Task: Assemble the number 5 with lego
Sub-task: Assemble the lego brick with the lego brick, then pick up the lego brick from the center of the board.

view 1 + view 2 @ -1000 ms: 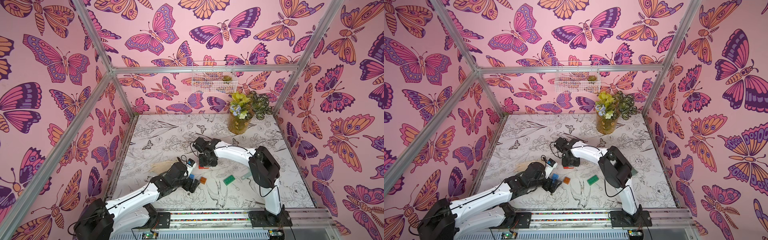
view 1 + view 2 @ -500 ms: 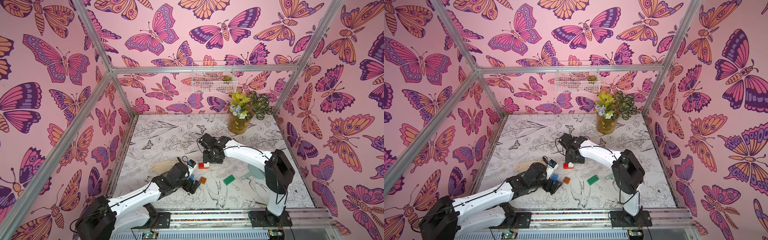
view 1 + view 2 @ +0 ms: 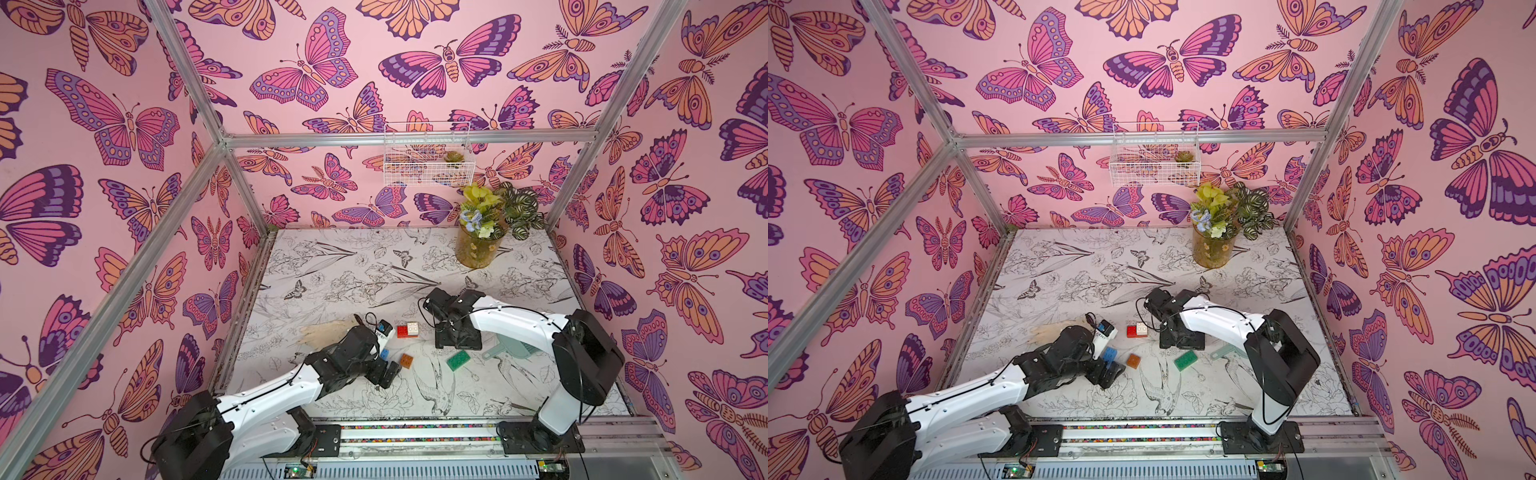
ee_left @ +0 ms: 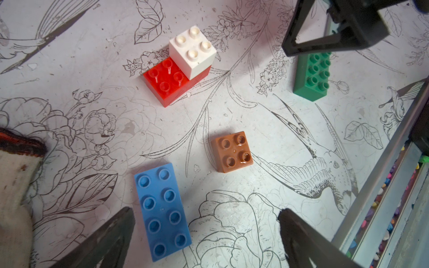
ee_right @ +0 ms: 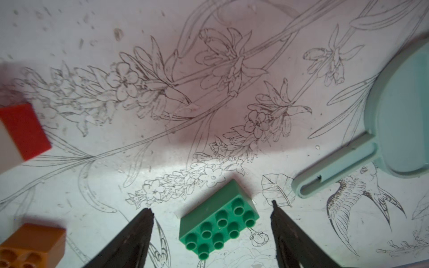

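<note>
Both close wrist views apparently share green brick (image 5: 219, 222).

1. Beige glove (image 3: 322, 333) lies flat near the table's (image 3: 332, 257) left edge.
2. Teal dustpan (image 3: 513, 351) lies toward the right.
3. Vase (image 3: 477, 249) of flowers stands back right.
4. Wire basket (image 3: 428, 174) hangs on the back wall.
</note>
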You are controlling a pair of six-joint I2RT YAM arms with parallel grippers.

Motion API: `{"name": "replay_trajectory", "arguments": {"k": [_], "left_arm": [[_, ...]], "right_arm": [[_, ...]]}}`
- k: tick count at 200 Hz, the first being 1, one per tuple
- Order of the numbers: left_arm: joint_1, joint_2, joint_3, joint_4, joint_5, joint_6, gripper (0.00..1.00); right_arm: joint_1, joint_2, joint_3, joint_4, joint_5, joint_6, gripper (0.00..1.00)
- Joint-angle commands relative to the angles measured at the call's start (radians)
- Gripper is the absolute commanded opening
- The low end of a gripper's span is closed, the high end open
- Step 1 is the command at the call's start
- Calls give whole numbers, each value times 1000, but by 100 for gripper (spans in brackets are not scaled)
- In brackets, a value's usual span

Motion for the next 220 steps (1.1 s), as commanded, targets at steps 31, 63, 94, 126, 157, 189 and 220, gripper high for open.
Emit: {"name": "replay_trajectory", "arguments": {"k": [31, 63, 94, 126, 157, 189, 220], "left_arm": [[-12, -2, 10, 2, -3, 3, 100], [-17, 5, 11, 3, -5, 4, 100], [-19, 10, 13, 2, -7, 5, 100], [-22, 15, 16, 4, -10, 3, 100], [-23, 21, 18, 2, -12, 3, 100], [-23, 19, 17, 2, -19, 1, 100], [-23, 24, 19, 2, -19, 3, 100]], "right_arm": [[-4, -37, -81, -22, -36, 15, 85], [-5, -81, -157, 8, -82, 25, 85], [-6, -122, -211, 39, -112, 30, 81], [-11, -157, -239, 98, -160, -6, 66], [-12, -136, -238, 125, -195, -29, 54], [-12, -97, -231, 124, -210, -47, 48], [-14, -65, -222, 114, -221, -73, 39]]}}
